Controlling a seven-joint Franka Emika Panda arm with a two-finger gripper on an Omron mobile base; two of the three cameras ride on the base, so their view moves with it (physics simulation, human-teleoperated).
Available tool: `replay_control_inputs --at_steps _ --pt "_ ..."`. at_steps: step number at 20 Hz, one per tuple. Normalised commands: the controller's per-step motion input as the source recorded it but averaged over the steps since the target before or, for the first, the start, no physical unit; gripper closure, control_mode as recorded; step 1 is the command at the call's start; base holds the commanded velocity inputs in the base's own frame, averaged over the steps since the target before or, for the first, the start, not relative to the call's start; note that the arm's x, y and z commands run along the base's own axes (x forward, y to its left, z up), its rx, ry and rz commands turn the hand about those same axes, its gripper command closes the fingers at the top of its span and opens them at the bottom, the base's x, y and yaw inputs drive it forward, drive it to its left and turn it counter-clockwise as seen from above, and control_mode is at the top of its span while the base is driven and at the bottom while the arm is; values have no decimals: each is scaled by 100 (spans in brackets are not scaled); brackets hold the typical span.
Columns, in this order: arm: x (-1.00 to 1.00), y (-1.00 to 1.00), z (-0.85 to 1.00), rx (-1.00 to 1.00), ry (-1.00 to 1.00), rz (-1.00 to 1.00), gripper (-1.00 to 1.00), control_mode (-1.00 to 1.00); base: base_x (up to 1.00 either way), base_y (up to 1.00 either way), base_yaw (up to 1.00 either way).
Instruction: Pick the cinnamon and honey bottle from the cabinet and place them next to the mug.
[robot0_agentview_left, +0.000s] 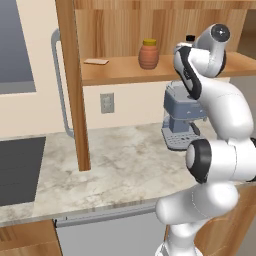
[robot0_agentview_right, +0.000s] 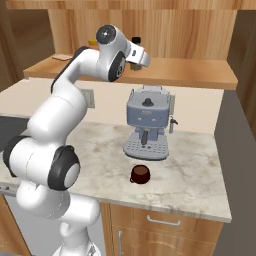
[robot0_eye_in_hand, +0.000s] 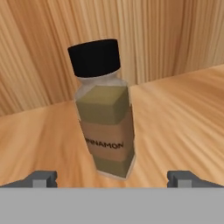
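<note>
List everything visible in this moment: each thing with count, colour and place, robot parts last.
cinnamon: one, brown with black cap, on the cabinet shelf, ahead of the open fingertips
honey bottle: one, orange with yellow lid, on the shelf
cabinet: one, light wood, door open
flat card: one, tan, on the shelf's left part
coffee machine: one, blue-grey, on the counter
mug: one, dark reddish-brown, before the machine
counter: one, marbled beige
wall outlet: one, grey
gripper: one, open, facing the cinnamon

One cinnamon (robot0_eye_in_hand: 105, 118), one honey bottle (robot0_agentview_left: 148, 53), one mug (robot0_agentview_right: 140, 174)

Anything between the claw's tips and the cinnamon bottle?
Nothing: in the hand view only bare shelf separates the open claw from the cinnamon bottle.
</note>
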Motion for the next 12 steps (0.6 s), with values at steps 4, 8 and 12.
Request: replay_control_inputs --at_steps 4,8,12 --pt "14 0 -2 0 0 0 -100 -100 0 0 0" --pt "16 0 0 0 0 0 -100 -100 0 0 0" --pt "7 0 0 0 0 0 -100 -100 0 0 0"
